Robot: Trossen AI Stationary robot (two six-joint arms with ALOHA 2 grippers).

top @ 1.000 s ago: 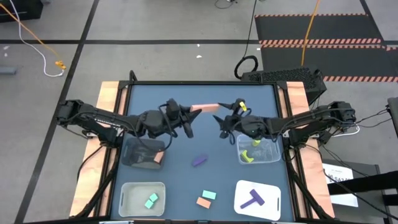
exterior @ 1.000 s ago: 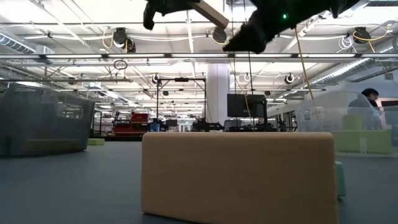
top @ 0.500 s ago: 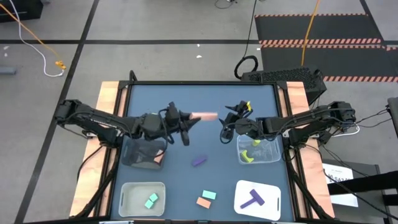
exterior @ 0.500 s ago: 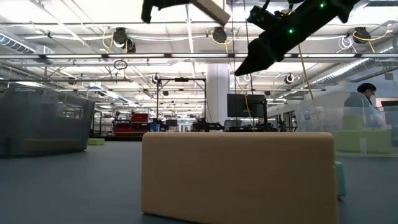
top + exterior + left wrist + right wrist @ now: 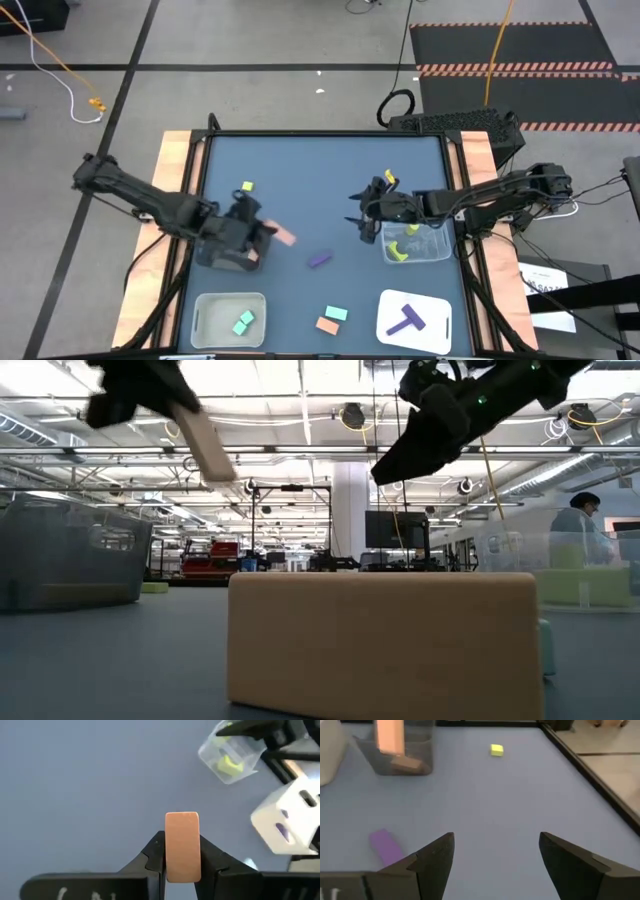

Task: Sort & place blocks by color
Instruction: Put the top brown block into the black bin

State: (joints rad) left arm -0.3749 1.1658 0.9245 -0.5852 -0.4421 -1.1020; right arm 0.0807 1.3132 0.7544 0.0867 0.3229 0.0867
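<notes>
My left gripper (image 5: 262, 233) hovers at the dark bin (image 5: 228, 250) near the table's left side, shut on a salmon-orange bar (image 5: 284, 237). A salmon block (image 5: 407, 766) lies inside that bin. My right gripper (image 5: 362, 216) is open in the air beside the clear bin (image 5: 415, 243), which holds yellow-green pieces. A yellow cube (image 5: 247, 187), a purple block (image 5: 320, 259), a mint block (image 5: 336, 314) and a salmon block (image 5: 326, 325) lie flat on the table. My left gripper pinches the salmon bar between its two fingers, one on each long side (image 5: 169, 862) near the bar's back end. The fingers lie along the bar and point toward the table's right. The bar is lifted clear and sticks out past the fingertips, tilted in the low view (image 5: 205, 440).
A white tray (image 5: 440, 312) with a purple T-piece sits at the near right, and a pale tray (image 5: 205, 318) with two mint blocks at the near left. The salmon block fills the low view's foreground (image 5: 385, 640). Bare table lies between the arms.
My left gripper has carried the salmon bar from the table's middle toward the left and near edge, down to the dark bin. My right gripper has drawn away from the bar, a little toward the near edge. The yellow cube, earlier under the left arm, now shows.
</notes>
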